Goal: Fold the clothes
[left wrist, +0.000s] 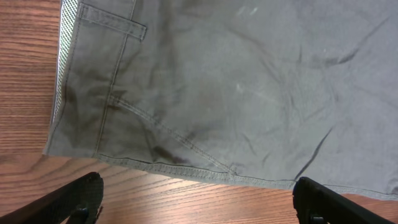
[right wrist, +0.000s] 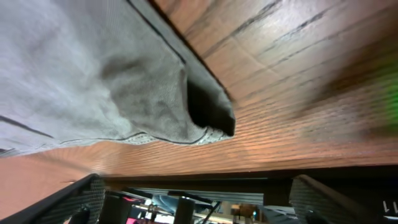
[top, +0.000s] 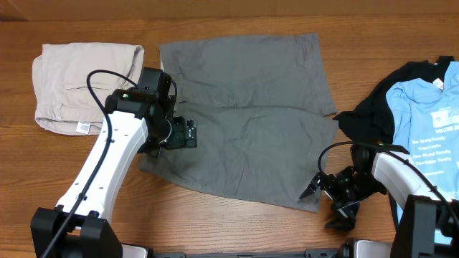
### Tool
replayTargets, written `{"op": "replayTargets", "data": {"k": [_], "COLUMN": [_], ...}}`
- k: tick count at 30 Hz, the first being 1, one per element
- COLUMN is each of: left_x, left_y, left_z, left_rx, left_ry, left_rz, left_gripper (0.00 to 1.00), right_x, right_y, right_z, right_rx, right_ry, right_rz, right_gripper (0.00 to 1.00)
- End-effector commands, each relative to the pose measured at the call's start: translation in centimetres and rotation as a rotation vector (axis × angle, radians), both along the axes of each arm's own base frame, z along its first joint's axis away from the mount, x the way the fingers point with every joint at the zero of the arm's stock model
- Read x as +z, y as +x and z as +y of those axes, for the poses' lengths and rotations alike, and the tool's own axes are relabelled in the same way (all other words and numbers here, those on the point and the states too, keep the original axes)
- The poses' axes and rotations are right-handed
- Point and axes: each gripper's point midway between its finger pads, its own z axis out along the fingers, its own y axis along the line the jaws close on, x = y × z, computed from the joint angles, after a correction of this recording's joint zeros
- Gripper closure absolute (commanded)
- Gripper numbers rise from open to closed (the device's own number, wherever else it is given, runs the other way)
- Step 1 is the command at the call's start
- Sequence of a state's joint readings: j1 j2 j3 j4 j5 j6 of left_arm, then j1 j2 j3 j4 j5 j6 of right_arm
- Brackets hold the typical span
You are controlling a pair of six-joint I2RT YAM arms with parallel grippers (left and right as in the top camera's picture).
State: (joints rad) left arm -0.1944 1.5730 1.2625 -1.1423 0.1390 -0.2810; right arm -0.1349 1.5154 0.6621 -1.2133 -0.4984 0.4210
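Note:
Medium-grey shorts (top: pixel 247 122) lie spread flat across the middle of the table. My left gripper (top: pixel 188 134) hovers over their left waistband side, open and empty; its wrist view shows the waistband corner, belt loop and pocket seam (left wrist: pixel 205 87) with bare wood between the fingers (left wrist: pixel 199 202). My right gripper (top: pixel 323 197) is open and empty at the shorts' front right leg corner (right wrist: pixel 205 121), near the table's front edge. Folded beige shorts (top: pixel 82 82) sit at the back left. A light blue printed T-shirt (top: pixel 430 136) lies on a black garment (top: pixel 373 107) at the right.
The wooden table (top: pixel 215 215) shows bare wood along the front, under both arms. Its front edge (right wrist: pixel 249 177) runs right by my right gripper.

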Motion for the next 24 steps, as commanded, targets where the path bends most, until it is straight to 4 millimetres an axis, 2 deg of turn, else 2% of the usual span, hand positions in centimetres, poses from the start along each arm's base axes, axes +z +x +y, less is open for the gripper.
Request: {"op": "replayTargets", "data": {"k": [1, 9, 20, 24], "left_x": [-0.1, -0.1, -0.1, -0.1], "left_y": [-0.1, -0.2, -0.3, -0.1], "left_z": [0.0, 0.0, 0.0, 0.0], "left_rx": [-0.01, -0.01, -0.01, -0.01], "left_ry": [-0.007, -0.006, -0.006, -0.007], "left_rz": [0.002, 0.007, 0.007, 0.001], "left_gripper": [0.0, 0.0, 0.0, 0.0], "right_x": [0.3, 0.0, -1.7, -2.2], "right_y": [0.6, 1.4, 0.1, 1.2], "right_z": [-0.2, -0.2, 0.1, -0.1], "right_rx": [0.007, -0.021, -0.073, -0.074], "right_ry": [0.012, 0.005, -0.009, -0.015], "right_rz": [-0.051, -0.074, -0.036, -0.092], "right_gripper": [0.0, 0.03, 0.07, 0.1]}}
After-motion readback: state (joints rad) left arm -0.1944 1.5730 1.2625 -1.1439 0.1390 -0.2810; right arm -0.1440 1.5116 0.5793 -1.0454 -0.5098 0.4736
